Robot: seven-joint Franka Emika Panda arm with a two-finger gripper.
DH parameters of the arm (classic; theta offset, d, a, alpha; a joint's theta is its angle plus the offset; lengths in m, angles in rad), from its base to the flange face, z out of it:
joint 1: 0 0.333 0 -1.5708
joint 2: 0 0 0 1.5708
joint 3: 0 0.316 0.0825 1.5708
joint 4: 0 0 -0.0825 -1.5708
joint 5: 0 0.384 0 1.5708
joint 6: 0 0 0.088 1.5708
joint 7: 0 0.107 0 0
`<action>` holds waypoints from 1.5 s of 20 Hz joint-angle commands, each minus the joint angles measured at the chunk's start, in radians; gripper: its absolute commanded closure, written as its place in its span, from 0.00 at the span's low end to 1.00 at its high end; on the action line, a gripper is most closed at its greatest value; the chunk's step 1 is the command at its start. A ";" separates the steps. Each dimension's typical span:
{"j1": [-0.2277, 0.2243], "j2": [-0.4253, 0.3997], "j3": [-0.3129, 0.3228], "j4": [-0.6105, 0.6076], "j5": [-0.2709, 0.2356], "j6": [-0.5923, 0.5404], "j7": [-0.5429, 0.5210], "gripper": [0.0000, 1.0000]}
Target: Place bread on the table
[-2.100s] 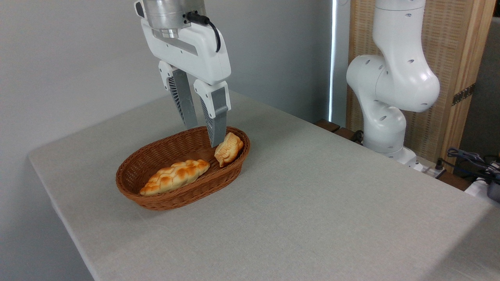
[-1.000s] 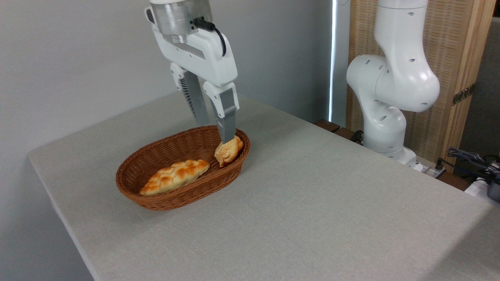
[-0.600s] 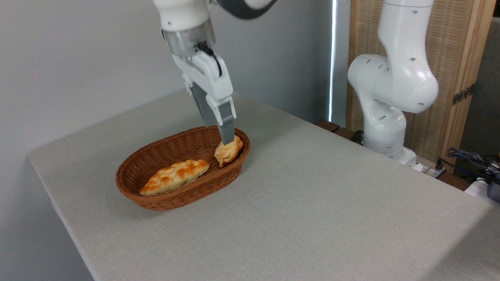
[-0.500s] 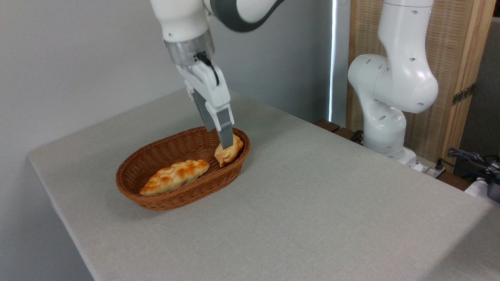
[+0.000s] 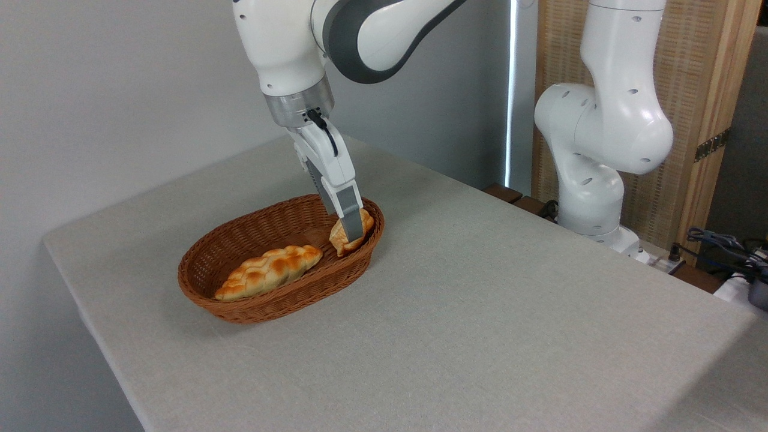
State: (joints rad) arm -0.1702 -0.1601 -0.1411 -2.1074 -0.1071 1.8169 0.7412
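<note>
Wall: plain pale grey wall fills the left and rear of the room.
Table: large rectangular table with a light grey cloth-textured top; its left corner is in view and its front runs out of the picture.
Basket: brown oval wicker basket stands on the left half of the table.
Loaf: long braided glazed loaf lies inside the basket, toward its left end.
Bun: small round golden-tan bun with layered sides sits tilted against the inner wall at the basket's right end, not on the table top.
Pincer: white two-finger gripper with grey fingers reaches down into the basket at the bun; the near finger covers the bun's middle and the far finger is hidden behind it, so I cannot tell how wide the jaws stand or whether they clamp the bun.
Arm: white and grey robot arm is cut off by the top edge.
Base: white arm column rises beyond the table's far edge.
Panel: wooden slatted panel stands behind it.
Cables: dark tangle of cables at the right edge, hard to make out.
</note>
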 commanded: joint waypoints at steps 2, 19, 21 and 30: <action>0.000 -0.010 0.000 -0.026 -0.078 0.024 0.023 0.00; 0.001 0.019 -0.009 -0.057 -0.125 0.062 0.001 0.00; 0.000 0.019 -0.012 -0.066 -0.125 0.068 0.003 0.00; 0.001 0.021 -0.012 -0.068 -0.125 0.073 0.003 0.43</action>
State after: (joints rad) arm -0.1699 -0.1304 -0.1513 -2.1602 -0.2105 1.8611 0.7410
